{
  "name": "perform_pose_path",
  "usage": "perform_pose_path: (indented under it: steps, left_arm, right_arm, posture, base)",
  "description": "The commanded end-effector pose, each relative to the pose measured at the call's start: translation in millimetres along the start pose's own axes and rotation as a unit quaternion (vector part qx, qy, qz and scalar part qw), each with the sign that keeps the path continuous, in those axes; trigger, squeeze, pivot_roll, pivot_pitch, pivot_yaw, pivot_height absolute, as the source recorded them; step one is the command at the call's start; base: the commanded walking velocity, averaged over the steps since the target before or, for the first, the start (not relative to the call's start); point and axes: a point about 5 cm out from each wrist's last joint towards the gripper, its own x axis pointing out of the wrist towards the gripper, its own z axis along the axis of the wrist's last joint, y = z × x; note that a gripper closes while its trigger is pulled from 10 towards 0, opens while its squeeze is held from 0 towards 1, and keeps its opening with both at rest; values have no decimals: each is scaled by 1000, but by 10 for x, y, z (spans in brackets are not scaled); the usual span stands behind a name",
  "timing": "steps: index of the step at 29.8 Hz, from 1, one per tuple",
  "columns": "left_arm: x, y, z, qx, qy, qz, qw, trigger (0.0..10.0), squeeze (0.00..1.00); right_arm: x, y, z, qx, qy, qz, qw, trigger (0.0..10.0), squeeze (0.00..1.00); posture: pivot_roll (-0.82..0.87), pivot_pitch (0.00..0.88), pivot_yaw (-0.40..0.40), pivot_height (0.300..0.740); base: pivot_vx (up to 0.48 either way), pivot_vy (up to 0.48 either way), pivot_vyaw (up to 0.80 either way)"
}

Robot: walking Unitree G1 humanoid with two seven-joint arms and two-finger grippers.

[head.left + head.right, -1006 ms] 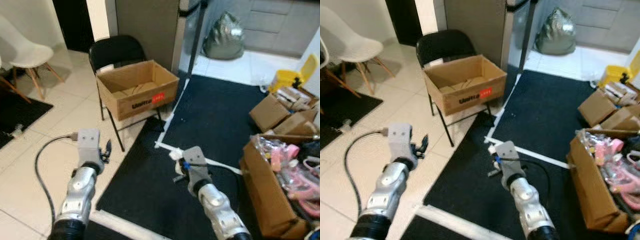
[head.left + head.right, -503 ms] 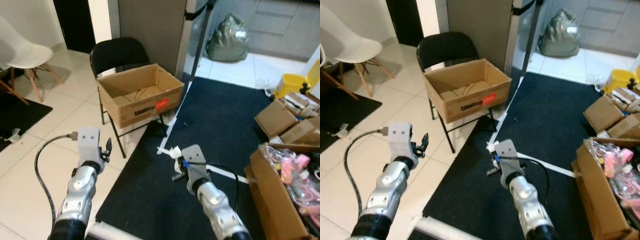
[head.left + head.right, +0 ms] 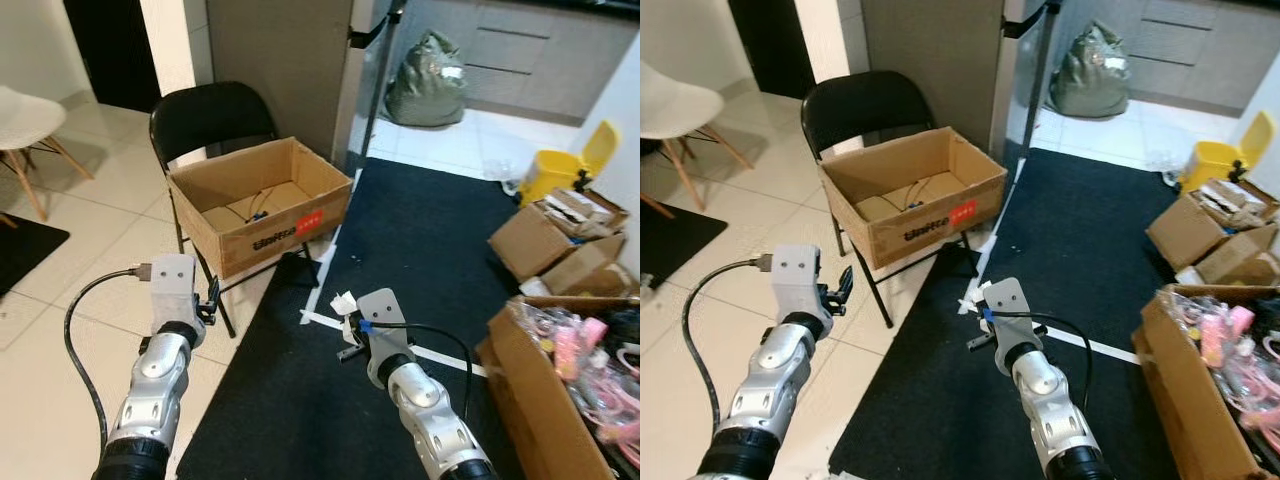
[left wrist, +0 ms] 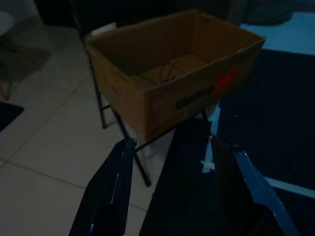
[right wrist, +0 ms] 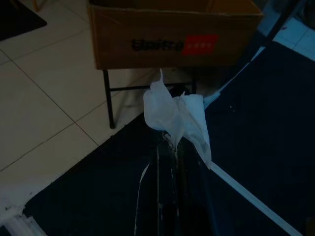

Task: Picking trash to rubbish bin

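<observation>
Black carpet [image 3: 430, 260] fills center and right of the head view, with white tape lines [image 3: 320, 270] along its left edge; pale tile floor [image 3: 70, 260] takes the left side.

Open cardboard box [image 3: 262, 205] sits on a black folding chair [image 3: 205, 110] at upper center-left, with a red label and dark print on its front face. Some thin dark cable and flat cardboard lie inside.

Grey-green trash bag [image 3: 425, 80] at top center, on light tiles past the carpet. Yellow bin [image 3: 560, 165] at upper right. Stacked small cardboard boxes [image 3: 555, 235] at right edge. Larger open carton with pink items [image 3: 575, 350] at lower right. White chair [image 3: 25, 125] at left edge.

Left arm comes up from lower left, forearm angled up toward the box. Left gripper [image 4: 172, 162] is spread wide with nothing between the fingers; in its wrist view the box sits ahead, above the fingertips.

Right arm comes up from lower center, wrist tipped forward over the carpet. Right gripper [image 5: 170, 145] is pressed together, pinching a crumpled white tissue [image 5: 177, 115]. Tissue sticks up past the fingertips, held above the carpet, near the box's front face but well short of its opening.
</observation>
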Motion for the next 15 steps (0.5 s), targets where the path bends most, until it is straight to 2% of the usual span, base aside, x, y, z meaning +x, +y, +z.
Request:
perform_pose_path:
  steps: [1, 15]
  left_arm:
    - [-18, -17, -20, 1, 4, -4, 1000, 10000, 0]
    - [11, -18, 3, 4, 3, -7, 1000, 10000, 0]
  right_arm:
    - [2, 14, -5, -4, 1, 5, 1000, 10000, 0]
    - [47, 26, 35, 1, -3, 0, 1000, 10000, 0]
  posture:
    - [2, 73, -16, 740]
    - [5, 77, -9, 740]
  base:
    - [330, 0, 0]
    - [332, 0, 0]
